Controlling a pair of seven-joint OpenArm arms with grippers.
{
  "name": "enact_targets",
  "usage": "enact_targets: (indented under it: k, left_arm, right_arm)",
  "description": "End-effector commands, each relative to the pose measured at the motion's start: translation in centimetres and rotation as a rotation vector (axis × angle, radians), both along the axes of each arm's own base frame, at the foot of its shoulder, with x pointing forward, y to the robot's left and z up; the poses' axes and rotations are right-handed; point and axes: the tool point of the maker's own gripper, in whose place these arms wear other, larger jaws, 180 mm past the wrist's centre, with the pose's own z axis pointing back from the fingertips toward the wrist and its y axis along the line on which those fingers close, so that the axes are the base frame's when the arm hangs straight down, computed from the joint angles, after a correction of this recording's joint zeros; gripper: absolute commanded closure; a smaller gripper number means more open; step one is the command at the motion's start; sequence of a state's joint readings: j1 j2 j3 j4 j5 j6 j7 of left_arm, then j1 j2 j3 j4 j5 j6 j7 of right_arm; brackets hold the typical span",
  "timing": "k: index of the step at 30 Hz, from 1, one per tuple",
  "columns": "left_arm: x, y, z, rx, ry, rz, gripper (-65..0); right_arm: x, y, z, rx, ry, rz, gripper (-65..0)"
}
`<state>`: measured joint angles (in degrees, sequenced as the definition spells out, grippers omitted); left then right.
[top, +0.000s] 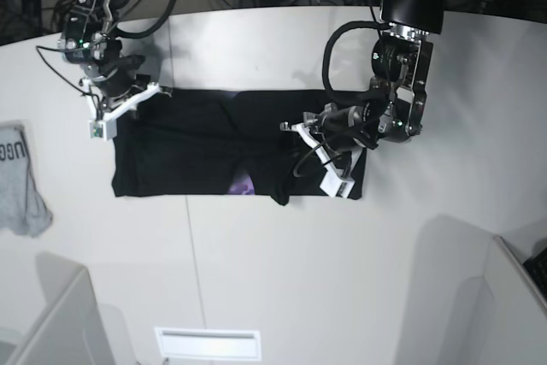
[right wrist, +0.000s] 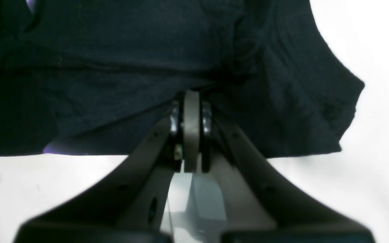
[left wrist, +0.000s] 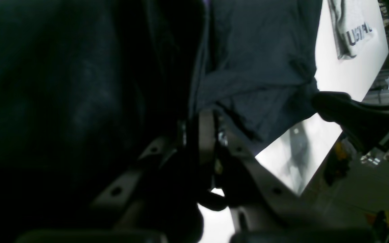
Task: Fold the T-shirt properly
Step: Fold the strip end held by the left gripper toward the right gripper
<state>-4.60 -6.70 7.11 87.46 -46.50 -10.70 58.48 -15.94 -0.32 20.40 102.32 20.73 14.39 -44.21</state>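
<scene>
the t-shirt lies as a wide band on the tabletop, partly folded; more folds look needed. the left tool and right tool each pinch its cloth, jaws together.

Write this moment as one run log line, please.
left gripper: shut on T-shirt | right gripper: shut on T-shirt | T-shirt: partly folded on table

Dark folds of the T-shirt swallow the left gripper's fingertips and blur into blackness beside it. The right gripper's tips show plainly against the cloth. The grey garment is cut by the base view's edge, its lettering unreadable.
</scene>
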Motion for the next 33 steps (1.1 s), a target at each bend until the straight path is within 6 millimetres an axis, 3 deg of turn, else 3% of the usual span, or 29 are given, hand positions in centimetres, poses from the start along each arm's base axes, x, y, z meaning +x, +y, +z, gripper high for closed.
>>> enact_targets:
  k: [1, 15, 16, 22, 24, 29, 31, 33]
  left_arm:
    - [1.0, -0.4, 1.4, -0.027, -0.047, 0.003, 0.0]
    - [1.0, -0.4, 1.5, -0.030, -0.046, 0.003, 0.0]
    - [1.0, -0.4, 1.5, -0.032, -0.046, 0.002, -2.0]
    - [1.2, -2.5, 2.3, -0.064, -0.059, -0.024, -34.6]
    - [0.9, -3.6, 2.5, -0.067, -0.062, -0.058, -40.5]
    - [-0.4, -8.1, 3.4, -0.078, -0.083, -0.195, -44.3]
    - [-0.4, -8.7, 3.9, -0.086, -0.097, -0.206, -44.3]
    - [0.5, -7.5, 4.6, -0.095, -0.117, -0.160, -44.1]
  right_arm:
    - [0.9, -0.2, 1.2, -0.004, -0.050, 0.000, 0.0]
    - [0.9, -0.2, 1.1, -0.003, -0.049, -0.001, 0.0]
    - [0.9, -0.2, 1.1, -0.003, -0.049, -0.001, 0.0]
    - [0.9, -0.2, 1.1, -0.003, -0.049, -0.001, 0.0]
    - [0.9, -0.2, 1.1, -0.003, -0.049, -0.001, 0.0]
    - [1.2, -0.3, 1.5, -0.006, -0.060, -0.004, 0.0]
    - [1.4, -1.4, 1.8, -0.013, -0.069, -0.033, 0.0]
    - [1.8, -1.7, 2.4, 0.026, -0.097, -0.065, 0.0]
